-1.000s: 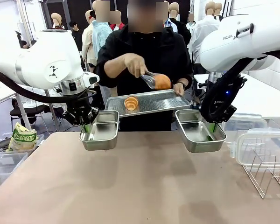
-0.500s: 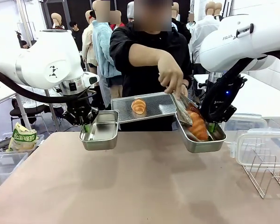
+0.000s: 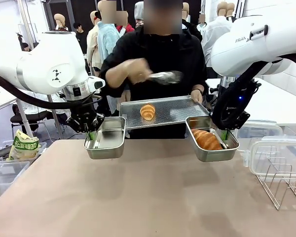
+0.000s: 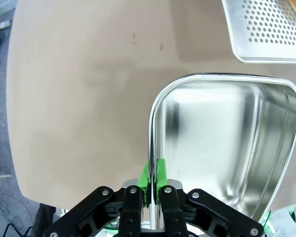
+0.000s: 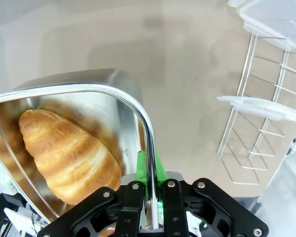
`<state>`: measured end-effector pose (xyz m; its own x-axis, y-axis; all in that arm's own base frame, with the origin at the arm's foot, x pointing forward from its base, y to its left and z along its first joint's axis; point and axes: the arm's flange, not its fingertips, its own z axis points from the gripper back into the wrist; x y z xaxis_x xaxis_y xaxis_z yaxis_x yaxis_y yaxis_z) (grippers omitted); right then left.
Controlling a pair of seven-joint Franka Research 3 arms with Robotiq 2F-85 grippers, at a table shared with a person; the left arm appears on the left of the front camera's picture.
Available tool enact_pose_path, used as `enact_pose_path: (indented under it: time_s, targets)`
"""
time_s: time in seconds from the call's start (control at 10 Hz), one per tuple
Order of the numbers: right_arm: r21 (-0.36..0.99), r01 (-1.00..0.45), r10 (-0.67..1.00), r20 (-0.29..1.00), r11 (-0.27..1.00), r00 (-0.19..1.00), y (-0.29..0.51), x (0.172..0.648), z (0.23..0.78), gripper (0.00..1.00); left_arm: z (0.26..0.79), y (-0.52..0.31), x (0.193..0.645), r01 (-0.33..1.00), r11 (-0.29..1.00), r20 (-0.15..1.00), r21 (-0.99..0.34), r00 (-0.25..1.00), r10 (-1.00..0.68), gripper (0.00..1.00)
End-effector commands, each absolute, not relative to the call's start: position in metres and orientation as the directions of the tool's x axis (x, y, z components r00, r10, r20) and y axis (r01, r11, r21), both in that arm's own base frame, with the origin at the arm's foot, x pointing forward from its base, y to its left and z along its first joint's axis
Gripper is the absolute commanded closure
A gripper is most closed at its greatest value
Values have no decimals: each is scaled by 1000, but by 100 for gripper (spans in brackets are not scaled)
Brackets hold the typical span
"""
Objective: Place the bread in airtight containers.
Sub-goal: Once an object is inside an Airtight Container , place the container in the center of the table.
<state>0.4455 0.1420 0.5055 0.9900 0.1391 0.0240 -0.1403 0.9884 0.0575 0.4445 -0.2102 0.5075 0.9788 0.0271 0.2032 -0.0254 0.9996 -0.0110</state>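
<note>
Step in hand: loading the pans. The first croissant (image 3: 206,139) lies in the right pan (image 3: 217,154); the second croissant (image 3: 147,111) rests on the perforated tray (image 3: 180,111).
Left gripper (image 3: 91,133): pinching the rim of the empty left pan (image 3: 104,152) at the desk's (image 3: 138,197) far edge.
Right gripper (image 3: 223,134): pinching the right pan's rim.
Tongs (image 3: 165,76): raised, empty.
Next move: probably the second croissant into the left pan, which must be held level.

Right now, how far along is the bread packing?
Done: one croissant lies in the steel pan gripped by the right pincer. In hand: the person holds tongs above the tray, where the second croissant sits. Left: that croissant must go into the empty pan in the left pincer, and neither pan is covered.
</note>
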Motion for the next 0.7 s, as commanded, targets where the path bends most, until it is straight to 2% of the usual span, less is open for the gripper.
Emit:
enact_pose_path:
  time_s: [0.0, 0.6]
  targets:
    - [46, -121, 119, 47, 992, 992, 142, 445, 504, 100, 511, -208, 444, -20, 1000, 204, -10, 979, 22, 100]
    - [46, -121, 119, 47, 992, 992, 142, 445, 504, 100, 511, -208, 444, -20, 1000, 204, -10, 979, 22, 100]
